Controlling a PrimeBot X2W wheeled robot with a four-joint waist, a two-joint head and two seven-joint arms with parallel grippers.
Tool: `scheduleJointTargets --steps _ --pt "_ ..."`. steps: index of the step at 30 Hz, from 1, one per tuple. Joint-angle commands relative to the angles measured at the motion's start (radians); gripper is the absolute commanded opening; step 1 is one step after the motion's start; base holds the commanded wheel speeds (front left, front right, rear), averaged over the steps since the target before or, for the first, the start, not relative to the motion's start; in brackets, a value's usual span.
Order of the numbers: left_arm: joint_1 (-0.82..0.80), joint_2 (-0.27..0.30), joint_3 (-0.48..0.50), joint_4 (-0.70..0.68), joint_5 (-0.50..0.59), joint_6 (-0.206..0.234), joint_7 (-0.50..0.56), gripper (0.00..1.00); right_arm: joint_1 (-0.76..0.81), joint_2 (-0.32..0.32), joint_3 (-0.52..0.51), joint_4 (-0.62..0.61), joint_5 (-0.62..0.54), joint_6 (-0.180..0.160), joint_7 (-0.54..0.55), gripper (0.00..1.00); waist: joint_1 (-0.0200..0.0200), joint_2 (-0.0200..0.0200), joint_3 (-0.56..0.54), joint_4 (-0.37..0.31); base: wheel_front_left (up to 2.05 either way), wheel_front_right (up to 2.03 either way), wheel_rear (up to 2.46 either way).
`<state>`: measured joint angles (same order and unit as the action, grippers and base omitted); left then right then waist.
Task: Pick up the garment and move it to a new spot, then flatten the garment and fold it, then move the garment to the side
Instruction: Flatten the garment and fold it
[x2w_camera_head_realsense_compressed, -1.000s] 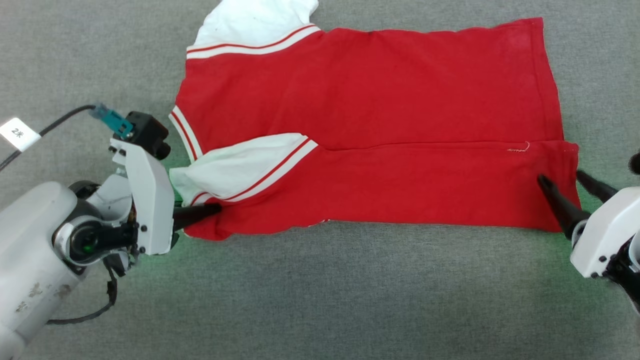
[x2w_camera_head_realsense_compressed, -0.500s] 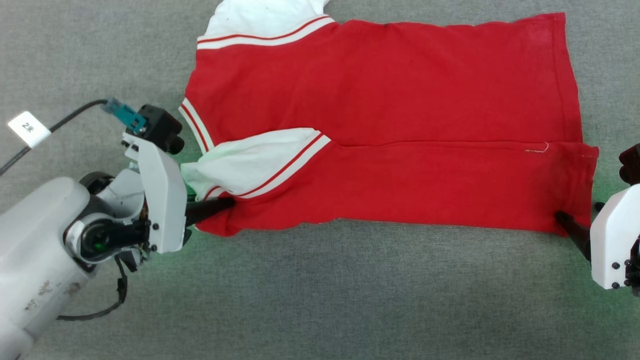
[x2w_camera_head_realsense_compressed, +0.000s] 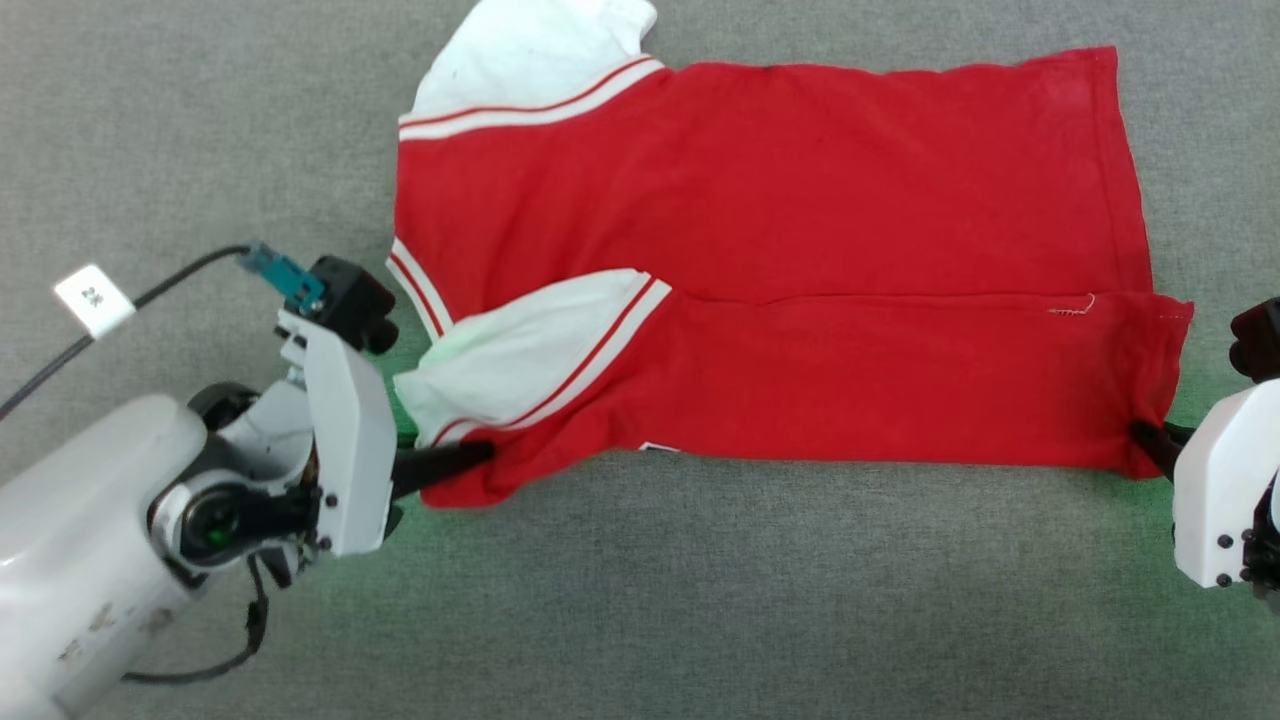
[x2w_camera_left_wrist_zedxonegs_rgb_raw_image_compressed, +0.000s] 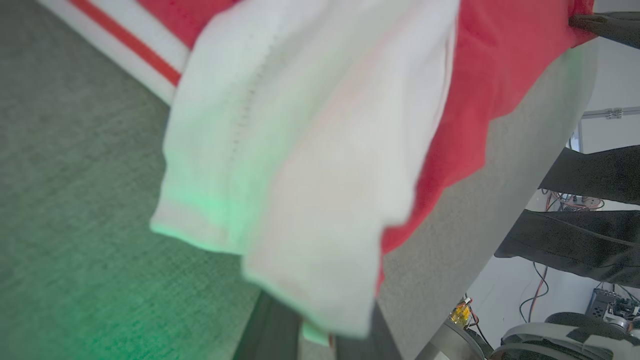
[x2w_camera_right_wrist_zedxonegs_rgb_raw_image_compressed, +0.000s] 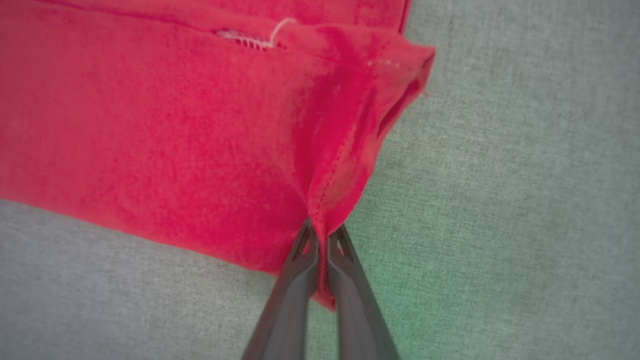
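The garment (x2w_camera_head_realsense_compressed: 780, 230) lies partly folded at the centre of the table (x2w_camera_head_realsense_compressed: 700, 600). Its 8 o'clock corner is clamped by the left hand (x2w_camera_head_realsense_compressed: 483, 453), its 4 o'clock hem by the right hand (x2w_camera_head_realsense_compressed: 1146, 436). Advise lifting both evenly, edge taut, toward 12 o'clock.

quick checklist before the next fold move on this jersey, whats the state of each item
1. Right end effector shut on the garment at its hem corner: ok.
2. Left end effector shut on the shoulder end: ok.
3. Near flap folded flat over the middle: ok.
4. Armhole area smooth: not ok, white sleeve folded over and bunched.
5. Each grip holds both layers: cannot tell.
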<state>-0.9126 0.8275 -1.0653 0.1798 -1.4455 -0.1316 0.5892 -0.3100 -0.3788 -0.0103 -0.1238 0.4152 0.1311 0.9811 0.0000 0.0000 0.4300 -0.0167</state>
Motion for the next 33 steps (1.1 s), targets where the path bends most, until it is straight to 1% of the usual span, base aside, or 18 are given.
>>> scheduleJointTargets --steps 1,6,13,18,22,23,24,25,26,27,29,33 --pt "0.036 0.011 -0.020 -0.003 -0.004 0.003 0.012 0.00 0.018 -0.008 -0.003 0.001 0.005 -0.001 0.001 0.00 0.0000 0.0000 -0.006 0.003 0.00 0.00 0.00" --pt "0.047 0.062 -0.015 -0.060 -0.013 0.003 -0.008 0.00 0.045 -0.022 -0.011 -0.016 0.018 -0.001 0.019 0.00 0.0000 0.0000 -0.017 0.008 0.00 0.00 0.00" --pt "0.090 0.126 -0.030 -0.155 -0.009 0.003 -0.034 0.00 0.110 -0.052 -0.034 -0.076 0.041 -0.001 0.046 0.00 0.0000 0.0000 -0.034 0.012 0.00 0.00 0.00" --pt "0.120 0.153 -0.033 -0.207 -0.017 0.003 -0.063 0.00 0.154 -0.057 -0.059 -0.112 0.049 -0.001 0.066 0.00 0.0000 0.0000 -0.037 0.016 0.00 0.00 0.00" --pt "0.129 0.155 -0.030 -0.206 -0.015 0.003 -0.085 0.00 0.169 -0.045 -0.067 -0.127 0.045 -0.001 0.056 0.00 0.0000 0.0000 -0.041 0.017 0.00 0.00 0.00" --pt "0.132 0.151 -0.028 -0.201 -0.012 0.003 -0.095 0.00 0.170 -0.043 -0.068 -0.129 0.039 -0.001 0.045 0.26 0.0000 0.0000 -0.046 0.017 0.00 0.00 0.00" --pt "0.136 0.146 -0.026 -0.197 -0.011 0.003 -0.106 0.24 0.170 -0.038 -0.072 -0.131 0.034 -0.001 0.031 0.67 0.0000 0.0000 -0.050 0.018 0.00 0.00 0.00" --pt "0.141 0.141 -0.026 -0.193 -0.015 0.003 -0.114 0.36 0.169 -0.031 -0.076 -0.131 0.031 -0.001 0.017 1.00 0.0000 0.0000 -0.056 0.018 0.00 0.00 0.00" --pt "0.144 0.138 -0.025 -0.191 -0.014 0.003 -0.126 0.84 0.169 -0.024 -0.080 -0.131 0.028 -0.001 0.004 1.00 0.0000 0.0000 -0.063 0.019 0.00 0.00 0.00" --pt "0.150 0.138 -0.022 -0.187 -0.015 0.003 -0.140 1.00 0.172 -0.016 -0.086 -0.133 0.027 -0.001 -0.008 1.00 0.0000 0.0000 -0.070 0.020 0.00 0.00 0.00" --pt "0.168 0.136 -0.017 -0.184 -0.013 0.003 -0.178 1.00 0.175 0.005 -0.104 -0.141 0.030 -0.001 -0.034 1.00 0.0000 0.0000 -0.086 0.024 0.00 0.00 0.00" --pt "0.224 0.121 0.018 -0.161 -0.017 0.014 -0.315 1.00 0.177 0.036 -0.117 -0.175 0.023 -0.001 -0.105 1.00 0.0000 0.0000 -0.114 0.035 0.00 0.00 0.00"
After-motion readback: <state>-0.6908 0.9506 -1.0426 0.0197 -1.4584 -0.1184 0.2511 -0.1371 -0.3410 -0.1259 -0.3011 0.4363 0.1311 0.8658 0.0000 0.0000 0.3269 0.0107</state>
